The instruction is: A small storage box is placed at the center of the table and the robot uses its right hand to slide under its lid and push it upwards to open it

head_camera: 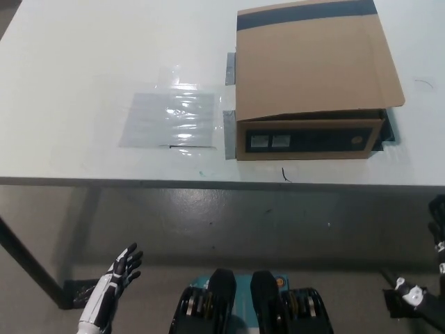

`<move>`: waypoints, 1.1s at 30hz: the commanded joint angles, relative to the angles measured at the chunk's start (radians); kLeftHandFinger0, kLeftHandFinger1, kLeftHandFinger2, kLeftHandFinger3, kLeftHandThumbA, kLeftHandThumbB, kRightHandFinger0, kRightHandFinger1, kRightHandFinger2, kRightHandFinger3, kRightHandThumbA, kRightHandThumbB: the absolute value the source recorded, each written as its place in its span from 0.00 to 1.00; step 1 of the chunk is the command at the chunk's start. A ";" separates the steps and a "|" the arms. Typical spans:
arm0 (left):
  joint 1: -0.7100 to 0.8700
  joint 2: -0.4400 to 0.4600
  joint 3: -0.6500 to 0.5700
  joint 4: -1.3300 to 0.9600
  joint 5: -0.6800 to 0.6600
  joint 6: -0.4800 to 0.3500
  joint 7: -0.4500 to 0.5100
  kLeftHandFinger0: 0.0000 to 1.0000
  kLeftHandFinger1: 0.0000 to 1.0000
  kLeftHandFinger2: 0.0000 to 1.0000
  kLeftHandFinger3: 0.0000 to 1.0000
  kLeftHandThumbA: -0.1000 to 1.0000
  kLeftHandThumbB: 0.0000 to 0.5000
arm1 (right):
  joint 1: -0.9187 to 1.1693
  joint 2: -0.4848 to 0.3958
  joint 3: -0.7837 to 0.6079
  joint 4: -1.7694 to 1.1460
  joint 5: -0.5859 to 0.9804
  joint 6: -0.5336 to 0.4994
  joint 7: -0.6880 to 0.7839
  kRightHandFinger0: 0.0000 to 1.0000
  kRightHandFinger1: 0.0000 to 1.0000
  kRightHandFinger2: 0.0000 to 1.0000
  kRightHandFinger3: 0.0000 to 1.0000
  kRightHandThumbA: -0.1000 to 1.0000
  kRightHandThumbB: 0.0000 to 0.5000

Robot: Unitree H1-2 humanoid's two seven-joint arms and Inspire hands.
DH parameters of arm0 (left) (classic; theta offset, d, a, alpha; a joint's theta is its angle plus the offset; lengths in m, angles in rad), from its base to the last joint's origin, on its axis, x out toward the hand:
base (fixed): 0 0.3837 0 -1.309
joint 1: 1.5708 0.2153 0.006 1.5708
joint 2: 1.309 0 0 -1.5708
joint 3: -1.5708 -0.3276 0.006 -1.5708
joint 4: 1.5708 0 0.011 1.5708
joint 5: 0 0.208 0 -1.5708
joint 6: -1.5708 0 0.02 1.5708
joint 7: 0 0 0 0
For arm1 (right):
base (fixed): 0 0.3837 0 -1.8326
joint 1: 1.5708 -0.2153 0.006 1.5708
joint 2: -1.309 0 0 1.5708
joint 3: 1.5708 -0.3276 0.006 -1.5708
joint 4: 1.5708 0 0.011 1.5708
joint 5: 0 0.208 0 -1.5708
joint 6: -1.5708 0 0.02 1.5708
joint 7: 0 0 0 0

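A brown cardboard storage box (309,138) sits on the white table (83,62), right of its middle, near the front edge. Its flat lid (313,62) lies down over the box, overhanging the front face, which carries a dark strip with two pale labels. My white left hand (119,273) hangs open below the table edge at the lower left. Only a part of my black-and-white right hand and arm (438,223) shows at the far right edge, just below the table edge.
A clear plastic sheet (170,120) lies flat on the table to the left of the box. Grey tape patches (229,132) sit beside the box's left side. A dark table leg (28,268) slants down at the lower left.
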 commanded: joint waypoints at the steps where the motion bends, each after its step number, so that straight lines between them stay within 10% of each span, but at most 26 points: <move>1: -0.025 0.019 -0.008 -0.008 -0.030 -0.074 -0.045 1.00 1.00 1.00 1.00 1.00 1.00 | -0.170 -0.067 -0.081 -0.149 0.606 0.162 0.013 1.00 1.00 1.00 1.00 1.00 0.74; 33: -0.020 0.019 -0.018 0.017 -0.010 -0.092 -0.047 1.00 1.00 1.00 1.00 1.00 1.00 | -0.659 0.015 -0.293 0.379 0.767 0.322 0.072 1.00 1.00 1.00 1.00 1.00 0.78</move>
